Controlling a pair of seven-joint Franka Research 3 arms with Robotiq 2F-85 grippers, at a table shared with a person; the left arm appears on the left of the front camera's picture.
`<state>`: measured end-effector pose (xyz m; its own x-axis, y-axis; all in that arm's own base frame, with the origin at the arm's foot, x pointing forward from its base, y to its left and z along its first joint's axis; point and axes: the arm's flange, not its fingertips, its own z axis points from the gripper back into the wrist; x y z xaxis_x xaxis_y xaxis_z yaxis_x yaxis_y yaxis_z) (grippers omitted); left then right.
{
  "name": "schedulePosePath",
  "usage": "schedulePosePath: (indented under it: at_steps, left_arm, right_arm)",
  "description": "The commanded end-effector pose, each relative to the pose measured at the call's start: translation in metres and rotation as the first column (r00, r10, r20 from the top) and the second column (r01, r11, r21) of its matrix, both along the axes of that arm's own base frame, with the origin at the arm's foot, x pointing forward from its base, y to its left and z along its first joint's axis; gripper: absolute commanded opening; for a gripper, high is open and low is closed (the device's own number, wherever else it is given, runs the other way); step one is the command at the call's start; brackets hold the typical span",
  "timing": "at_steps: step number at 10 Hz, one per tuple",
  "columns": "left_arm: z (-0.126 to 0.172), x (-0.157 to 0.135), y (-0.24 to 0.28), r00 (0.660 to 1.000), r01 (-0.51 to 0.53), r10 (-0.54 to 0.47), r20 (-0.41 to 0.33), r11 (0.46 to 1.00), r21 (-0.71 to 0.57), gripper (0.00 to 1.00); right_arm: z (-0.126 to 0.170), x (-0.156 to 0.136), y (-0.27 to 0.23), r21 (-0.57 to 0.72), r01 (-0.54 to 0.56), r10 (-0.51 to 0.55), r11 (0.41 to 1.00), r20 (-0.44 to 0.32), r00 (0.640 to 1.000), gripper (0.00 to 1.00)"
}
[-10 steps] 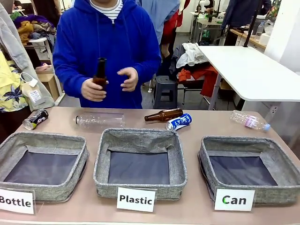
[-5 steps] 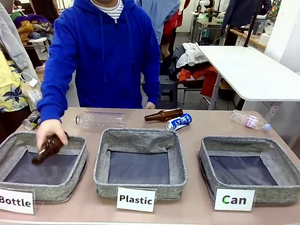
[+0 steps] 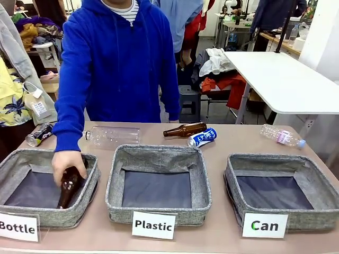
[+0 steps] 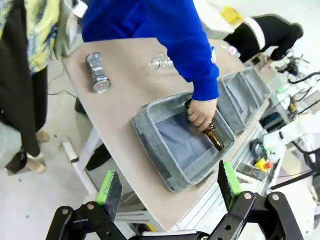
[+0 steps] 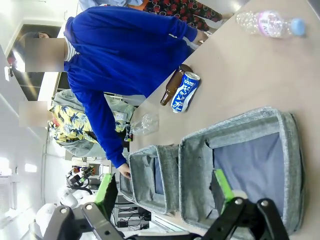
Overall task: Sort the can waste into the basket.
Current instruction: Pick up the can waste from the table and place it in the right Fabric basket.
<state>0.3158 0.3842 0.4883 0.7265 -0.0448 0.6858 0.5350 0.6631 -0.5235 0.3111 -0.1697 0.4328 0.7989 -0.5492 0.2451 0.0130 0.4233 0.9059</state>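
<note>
Blue can [image 3: 202, 137]: bench [image 3: 238, 140], far middle, just beside brown bottle [image 3: 184, 129].
Black can [image 3: 39, 134]: far left.
Can basket [image 3: 270, 160]: near right.
Left tool [image 4: 168, 182]: wide.
Right tool [image 5: 163, 189]: wide.
Person's hand [image 3: 68, 161]: holds second bottle [image 3: 68, 188] in Bottle basket [image 3: 32, 156].

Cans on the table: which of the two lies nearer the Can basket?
The blue can with white print, beside the lying brown bottle, mid-table. The black and silver can lies far from the Can basket, at the robot's left.
</note>
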Motion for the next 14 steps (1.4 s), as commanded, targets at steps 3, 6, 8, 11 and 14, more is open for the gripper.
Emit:
schedulePosePath:
  at_steps: [3, 6, 8, 11, 14]
  left_arm:
    - [0.036, 0.054, -0.091, 0.991, -0.018, 0.057, -0.118, 0.953, 0.303, 1.00]
    - [0.035, 0.127, -0.158, 0.982, 0.034, 0.072, -0.175, 0.842, 0.538, 1.00]
    - [0.024, 0.175, -0.197, 0.969, 0.079, 0.100, -0.226, 0.743, 0.665, 1.00]
    - [0.034, 0.167, -0.164, 0.972, 0.059, 0.082, -0.221, 0.822, 0.566, 1.00]
    - [0.003, 0.200, -0.190, 0.966, 0.099, 0.073, -0.248, 0.781, 0.617, 1.00]
  right_arm:
    - [0.000, 0.004, -0.001, 0.009, 0.001, -0.002, 1.000, 0.042, 0.999, 1.00]
    - [0.000, 0.004, -0.001, 0.009, 0.001, -0.002, 1.000, 0.042, 0.999, 1.00]
    - [0.000, 0.004, -0.001, 0.009, 0.001, -0.002, 1.000, 0.042, 0.999, 1.00]
    - [0.000, 0.004, -0.001, 0.009, 0.001, -0.002, 1.000, 0.042, 0.999, 1.00]
    - [0.000, 0.004, -0.001, 0.009, 0.001, -0.002, 1.000, 0.042, 0.999, 1.00]
